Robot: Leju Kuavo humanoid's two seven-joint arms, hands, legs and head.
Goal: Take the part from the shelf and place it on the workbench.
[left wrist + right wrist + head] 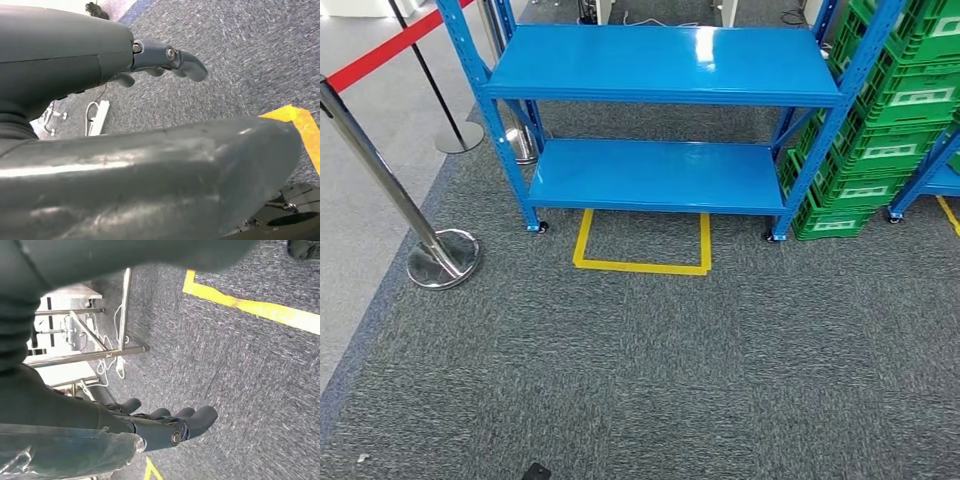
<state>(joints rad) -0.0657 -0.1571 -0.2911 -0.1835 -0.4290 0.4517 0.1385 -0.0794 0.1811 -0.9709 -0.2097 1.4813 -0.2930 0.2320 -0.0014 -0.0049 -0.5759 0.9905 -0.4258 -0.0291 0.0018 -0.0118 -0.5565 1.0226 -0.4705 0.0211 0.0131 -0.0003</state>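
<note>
Currently the blue shelf (663,65) is faced from some way off across grey carpet (644,370), with a yellow taped rectangle (643,264) marked on the floor just in front of its lower board. Both visible boards are seen bare; the part cannot be located on them, so it is judged to lie on a higher level outside the head view, or elsewhere. Green crates (893,110) are stacked just beside the shelf's right post, and a chrome barrier post (441,258) stands to the left, well apart from the taped rectangle.

Left hand (166,62): hanging over the carpet, fingers loosely extended, nothing held. Right hand (170,425): likewise hanging, fingers nearly straight, nothing held.

Step in hand is judged to be the approach to the shelf. To be done well: the taped rectangle should be taken as the standing mark and squared up to, so that the shelf is met head-on. The barrier base and the crates should be kept clear of during walking. Arms are best kept low until the stance is settled; the head should then be raised so the part can be found before any reach is begun
</note>
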